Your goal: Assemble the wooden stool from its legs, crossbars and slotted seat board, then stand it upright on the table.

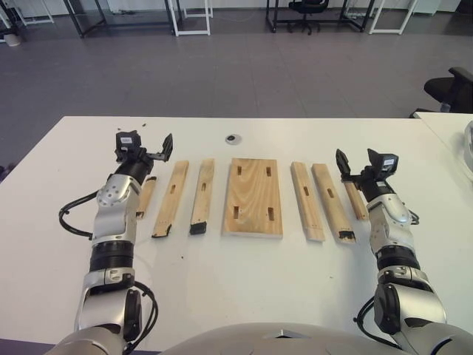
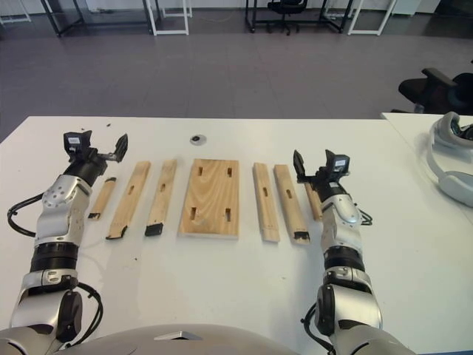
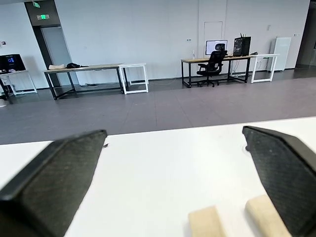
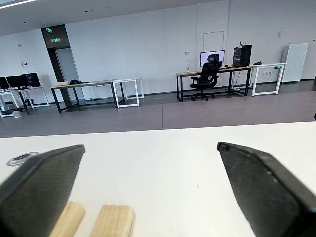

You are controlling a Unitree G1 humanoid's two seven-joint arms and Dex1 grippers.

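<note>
The slotted seat board [image 1: 253, 196] lies flat in the middle of the white table. To its left lie two long legs [image 1: 171, 197] [image 1: 202, 195] and a short crossbar [image 1: 145, 196]. To its right are two more legs [image 1: 306, 200] [image 1: 332, 201] and another short crossbar [image 1: 356, 200]. My left gripper [image 1: 146, 144] hovers open over the far end of the left crossbar, holding nothing. Above the far end of the right crossbar my right gripper [image 1: 363, 163] is open too. Each wrist view has wood ends [image 3: 205, 222] [image 4: 114, 219] lying below the spread fingers [image 3: 54, 182] [image 4: 269, 187].
A small round grommet [image 1: 234, 138] sits in the tabletop beyond the seat board. A white and grey device [image 2: 452, 155] rests on a neighbouring table at the right. An office chair [image 1: 451, 89] stands beyond it. Bare table stretches in front of the parts.
</note>
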